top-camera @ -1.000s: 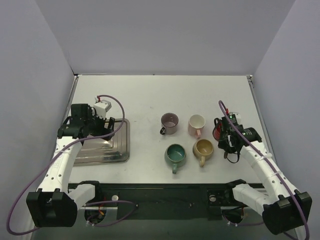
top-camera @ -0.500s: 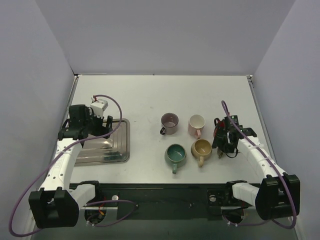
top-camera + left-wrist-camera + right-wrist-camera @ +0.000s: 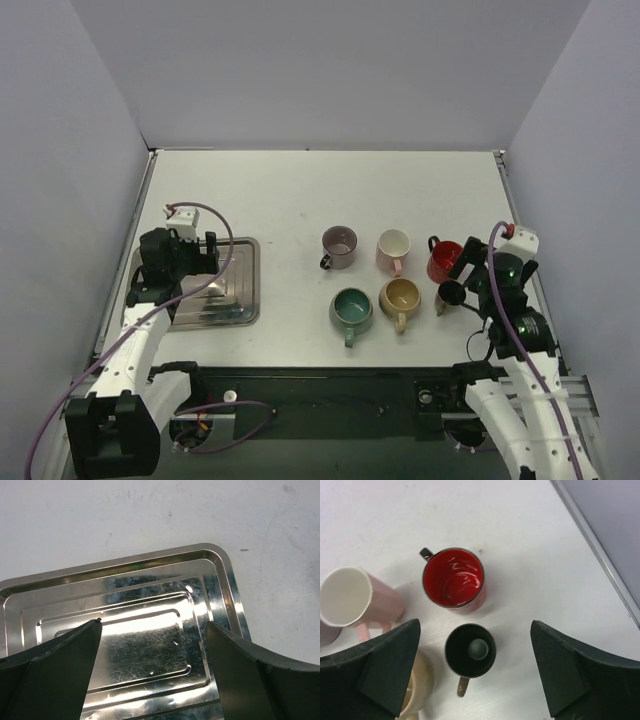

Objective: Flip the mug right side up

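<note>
A black mug (image 3: 470, 650) stands mouth up on the white table, handle toward the near edge, just in front of a red mug (image 3: 454, 578). My right gripper (image 3: 474, 625) hangs open above it, its fingers wide on either side and touching nothing. From above, the black mug (image 3: 447, 294) sits at the right end of the mug group, with the right gripper (image 3: 470, 275) over it. My left gripper (image 3: 154, 623) is open and empty over the steel tray (image 3: 150, 645).
Upright mugs stand in a cluster: purple (image 3: 339, 246), pink (image 3: 394, 248), teal (image 3: 351, 310), tan (image 3: 404, 298) and the red mug (image 3: 444, 262). The steel tray (image 3: 245, 300) lies at the left under the left gripper (image 3: 195, 262). The table's right edge runs close by.
The right gripper opened, let go of the black mug and rose away from it. The mug stays standing on the table. The left arm drew back slightly over the tray.
</note>
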You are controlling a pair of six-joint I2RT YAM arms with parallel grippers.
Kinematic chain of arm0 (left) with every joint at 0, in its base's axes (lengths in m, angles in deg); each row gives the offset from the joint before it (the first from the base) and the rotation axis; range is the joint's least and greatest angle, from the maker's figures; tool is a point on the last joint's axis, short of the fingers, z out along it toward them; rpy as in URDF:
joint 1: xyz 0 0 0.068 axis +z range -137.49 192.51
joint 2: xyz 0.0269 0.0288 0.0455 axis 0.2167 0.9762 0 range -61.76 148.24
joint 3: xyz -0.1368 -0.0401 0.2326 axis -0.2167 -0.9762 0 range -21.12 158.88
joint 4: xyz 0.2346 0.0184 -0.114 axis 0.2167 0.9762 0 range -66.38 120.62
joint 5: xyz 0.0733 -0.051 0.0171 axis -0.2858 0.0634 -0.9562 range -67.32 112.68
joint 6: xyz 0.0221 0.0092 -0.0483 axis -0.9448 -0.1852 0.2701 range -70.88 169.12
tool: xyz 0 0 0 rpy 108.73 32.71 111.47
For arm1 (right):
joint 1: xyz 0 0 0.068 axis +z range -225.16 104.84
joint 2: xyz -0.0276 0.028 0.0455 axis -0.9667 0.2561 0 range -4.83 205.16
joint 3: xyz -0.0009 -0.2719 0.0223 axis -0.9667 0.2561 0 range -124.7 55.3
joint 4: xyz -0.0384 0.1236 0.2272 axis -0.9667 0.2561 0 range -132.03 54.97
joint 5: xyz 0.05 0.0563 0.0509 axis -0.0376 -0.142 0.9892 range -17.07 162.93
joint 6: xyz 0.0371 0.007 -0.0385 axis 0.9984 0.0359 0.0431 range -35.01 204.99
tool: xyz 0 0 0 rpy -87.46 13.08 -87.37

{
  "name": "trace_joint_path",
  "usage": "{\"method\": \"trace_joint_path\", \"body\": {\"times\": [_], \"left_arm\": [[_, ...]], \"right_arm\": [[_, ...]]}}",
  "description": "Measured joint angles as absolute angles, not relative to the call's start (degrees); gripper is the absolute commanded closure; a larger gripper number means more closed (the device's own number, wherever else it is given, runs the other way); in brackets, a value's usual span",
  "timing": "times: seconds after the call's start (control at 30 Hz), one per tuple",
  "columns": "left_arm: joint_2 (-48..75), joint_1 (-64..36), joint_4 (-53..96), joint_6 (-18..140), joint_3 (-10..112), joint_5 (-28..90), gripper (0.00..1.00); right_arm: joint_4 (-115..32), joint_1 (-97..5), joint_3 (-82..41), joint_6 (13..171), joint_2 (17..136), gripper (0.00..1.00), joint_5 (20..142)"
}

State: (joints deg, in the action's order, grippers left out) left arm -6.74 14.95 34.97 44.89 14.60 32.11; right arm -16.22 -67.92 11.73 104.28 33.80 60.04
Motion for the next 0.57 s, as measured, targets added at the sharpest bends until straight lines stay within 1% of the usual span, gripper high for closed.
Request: {"method": "trace_joint_path", "body": {"times": [0.13, 0.27, 0.4, 0.53, 0.57], "left_arm": [[-7.63, 15.24, 25.75, 48.19, 7.91, 27.48, 0.04], [-7.61, 15.48, 20.89, 49.24, 2.78, 25.01, 0.04], [-7.90, 15.69, 16.09, 49.96, -2.08, 23.13, 0.04], [-8.49, 15.67, 12.98, 50.27, -5.11, 22.91, 0.04], [-8.53, 15.69, 12.52, 50.27, -5.40, 22.93, 0.04]], "right_arm": [[-25.82, -67.94, 25.20, 103.03, 22.41, 0.13, 53.33], [-32.68, -67.94, 36.45, 101.76, 15.92, 0.13, 48.64], [-37.40, -67.94, 41.52, 101.13, 12.92, 0.13, 43.37], [-40.18, -67.94, 42.68, 100.71, 12.53, 0.13, 41.88], [-40.75, -67.94, 42.68, 100.65, 12.55, 0.11, 41.88]]}}
